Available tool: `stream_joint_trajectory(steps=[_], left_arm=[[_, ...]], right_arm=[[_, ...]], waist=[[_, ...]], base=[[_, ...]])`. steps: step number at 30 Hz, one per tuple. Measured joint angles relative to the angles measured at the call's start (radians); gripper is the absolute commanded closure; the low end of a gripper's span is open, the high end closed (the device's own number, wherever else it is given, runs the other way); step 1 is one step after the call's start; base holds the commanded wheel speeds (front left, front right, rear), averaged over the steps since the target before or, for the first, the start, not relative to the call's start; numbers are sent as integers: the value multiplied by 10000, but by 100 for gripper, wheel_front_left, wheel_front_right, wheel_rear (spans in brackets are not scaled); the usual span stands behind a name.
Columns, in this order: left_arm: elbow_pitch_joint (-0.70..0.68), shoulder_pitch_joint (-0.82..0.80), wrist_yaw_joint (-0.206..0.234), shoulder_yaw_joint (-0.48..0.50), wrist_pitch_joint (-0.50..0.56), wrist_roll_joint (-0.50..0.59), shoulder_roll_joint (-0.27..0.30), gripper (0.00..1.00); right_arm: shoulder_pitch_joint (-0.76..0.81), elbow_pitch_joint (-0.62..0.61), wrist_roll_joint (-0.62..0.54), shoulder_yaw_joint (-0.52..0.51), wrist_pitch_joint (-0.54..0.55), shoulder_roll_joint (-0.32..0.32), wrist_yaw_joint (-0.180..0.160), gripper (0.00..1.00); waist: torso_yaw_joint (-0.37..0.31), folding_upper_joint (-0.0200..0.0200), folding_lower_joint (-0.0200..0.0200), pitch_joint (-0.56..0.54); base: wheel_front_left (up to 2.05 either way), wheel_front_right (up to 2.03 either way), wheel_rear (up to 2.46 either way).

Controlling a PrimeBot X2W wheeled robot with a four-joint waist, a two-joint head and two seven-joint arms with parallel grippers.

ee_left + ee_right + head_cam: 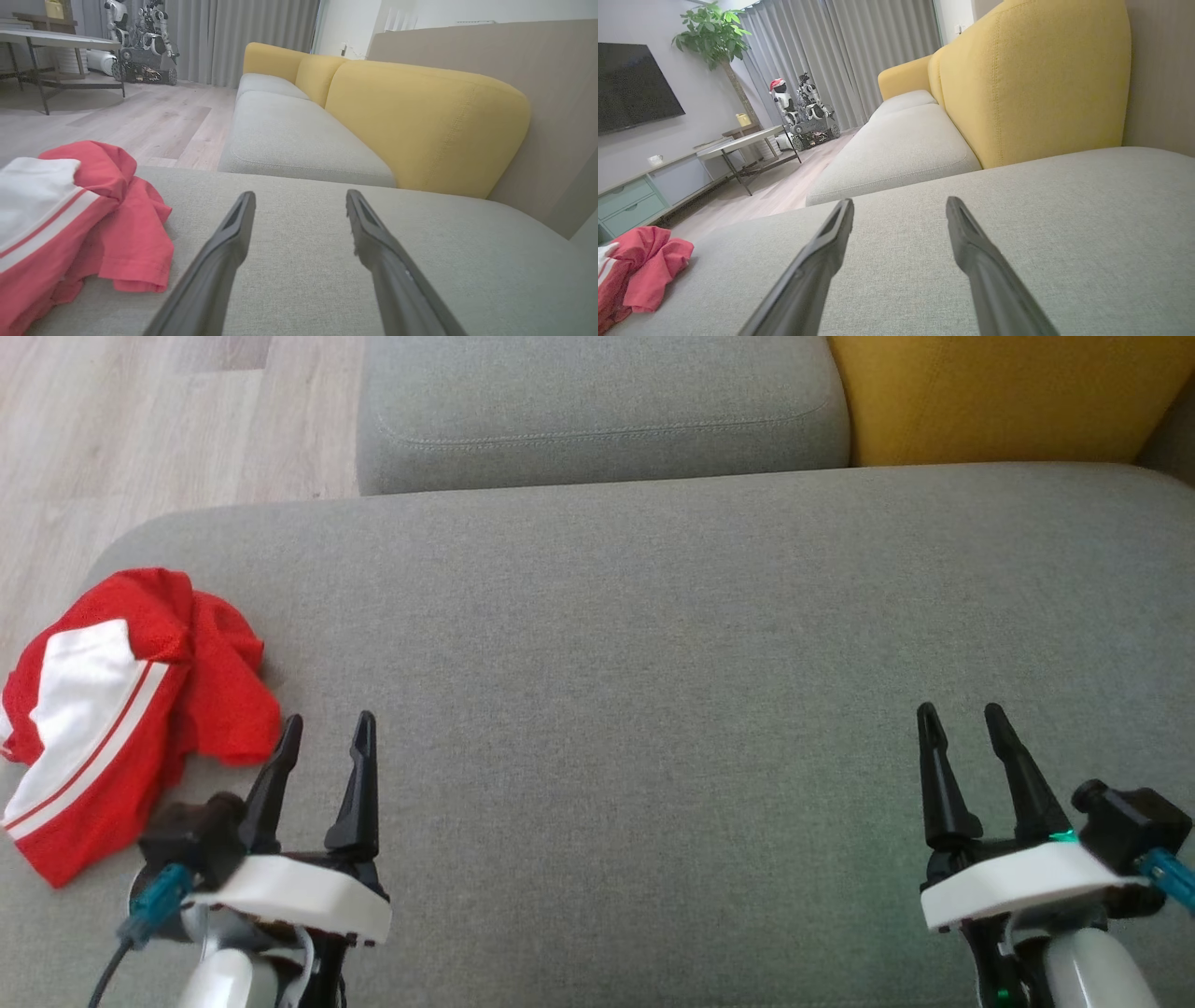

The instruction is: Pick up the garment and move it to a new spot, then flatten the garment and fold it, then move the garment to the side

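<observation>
Garment (131, 709) lies crumpled and unfolded at the left edge of the grey sofa seat (653, 644). No step appears done: pick-up, flattening, folding and set-aside are all outstanding. Left claw (329, 723) is spread, empty, just beside the garment. The right claw (960, 711) is spread, empty, well apart. Both point forward, seemingly low over the seat.

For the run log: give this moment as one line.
stage: pickup not yet done | garment: crumpled, left end of grey cushion | left gripper: open, empty, beside garment | right gripper: open, empty
</observation>
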Motion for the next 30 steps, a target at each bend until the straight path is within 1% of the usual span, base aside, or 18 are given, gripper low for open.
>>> stream_joint_trajectory(steps=[13, 30], left_arm=[[17, 264, 345, -242, -351, 1302, 132, 0], [491, 384, 345, -171, -790, 2441, 21, 0]], right_arm=[[5, 0, -1499, -19, -94, 19, 0, 0], [29, 6, -2638, -205, -171, 199, 0, 0]], waist=[[54, 0, 0, -38], [127, 0, 0, -72]], base=[[0, 0, 0], [0, 0, 0]])
